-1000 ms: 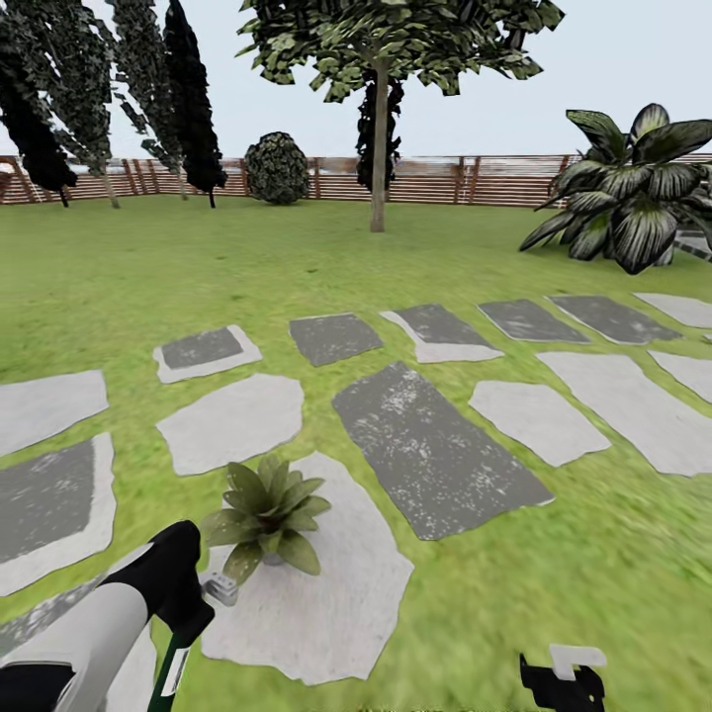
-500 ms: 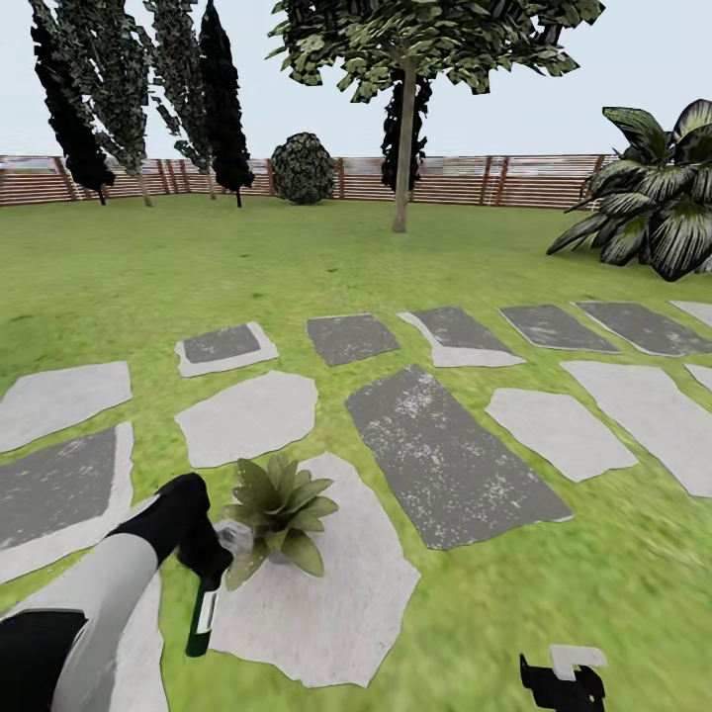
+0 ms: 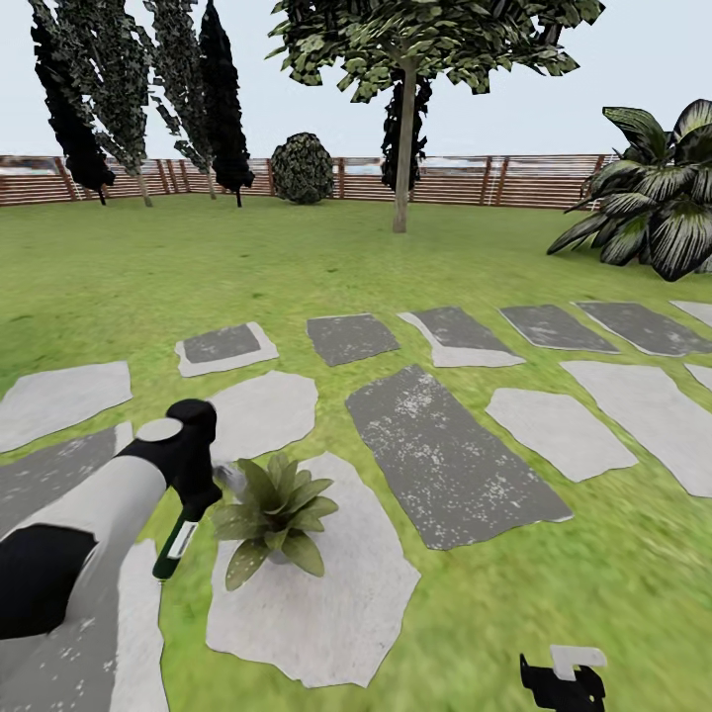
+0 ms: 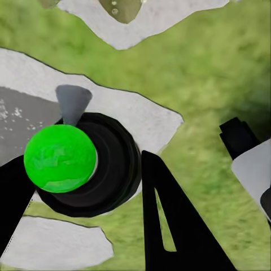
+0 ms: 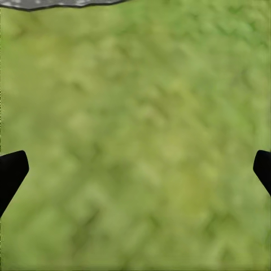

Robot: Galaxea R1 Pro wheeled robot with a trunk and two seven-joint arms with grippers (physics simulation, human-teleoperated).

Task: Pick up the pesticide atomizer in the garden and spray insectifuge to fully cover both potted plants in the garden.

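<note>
We see our left gripper [image 3: 203, 485] clamped on the pesticide atomizer [image 3: 175, 547], bottle wedged between the 2 black fingers [image 4: 169, 226], green-marked dark end [image 4: 60, 158] facing the wrist camera. The bottle hangs tilted just beside 1 potted plant [image 3: 272, 509] on a pale stepping stone [image 3: 336, 603]. Our right gripper [image 5: 135, 169] hangs over lawn [image 5: 135, 141], jaws spread wide, holding nothing.
</note>
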